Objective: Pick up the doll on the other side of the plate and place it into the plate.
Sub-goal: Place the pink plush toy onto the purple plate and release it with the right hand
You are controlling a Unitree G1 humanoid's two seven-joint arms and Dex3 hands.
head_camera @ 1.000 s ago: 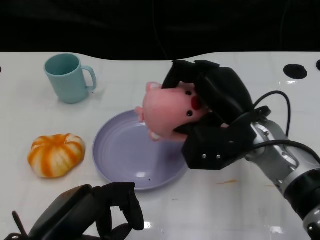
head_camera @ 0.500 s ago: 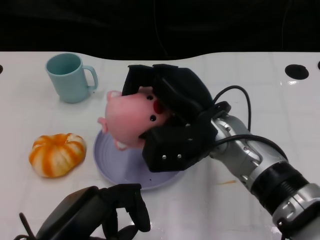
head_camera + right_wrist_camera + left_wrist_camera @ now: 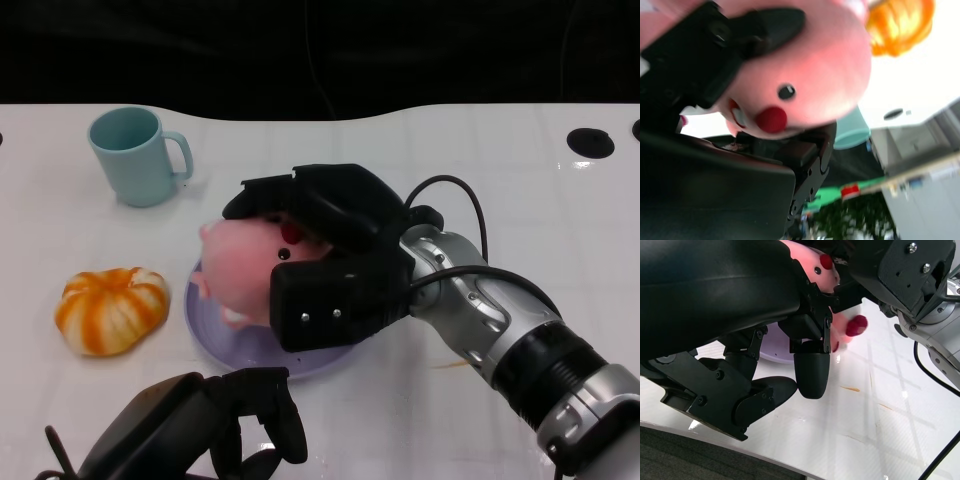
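Head view shows the right hand (image 3: 325, 255) opening around the pink doll (image 3: 240, 272), fingers curled over its top and the thumb side pressed underneath, so the soft toy cannot slip while carried. The doll hangs low over the left part of the purple plate (image 3: 215, 340); whether it touches the plate is hidden by the hand. This looks like the start of the release. The left hand (image 3: 215, 425) rests near the counter's (image 3: 500, 170) front edge with fingers curled in, holding nothing, out of the way. An orange pumpkin (image 3: 110, 308) and a teal mug (image 3: 135, 155) stand apart from the plate, leaving it free.
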